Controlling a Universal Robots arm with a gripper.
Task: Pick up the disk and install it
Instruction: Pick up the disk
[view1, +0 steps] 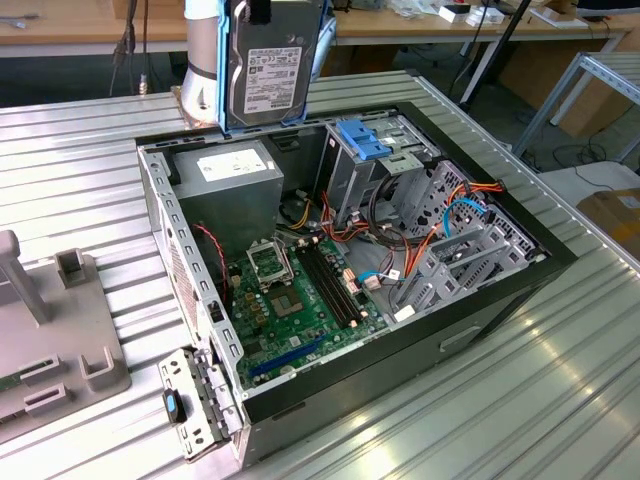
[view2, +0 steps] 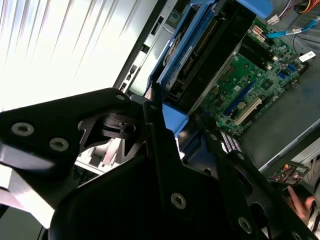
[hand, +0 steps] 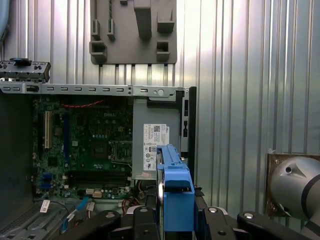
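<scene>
The disk (view1: 265, 62), a grey hard drive in a bright blue carrier frame, hangs upright above the back edge of the open computer case (view1: 560, 262), on the exterior view's left of the drive cage. In the first wrist view its blue edge (hand: 176, 192) sits between the black fingers of my gripper (hand: 176, 216), which is shut on it. In the second wrist view the disk (view2: 212, 50) reaches out from the gripper (view2: 172, 125) over the motherboard (view2: 250, 85).
A metal drive cage topped by a fixed blue bracket (view1: 362, 138) stands inside the case, with orange and blue cables (view1: 455, 210) beside it. A grey fixture (view1: 55, 335) lies on the ribbed table at the exterior view's left. A person's hand (view2: 301, 201) shows near the case.
</scene>
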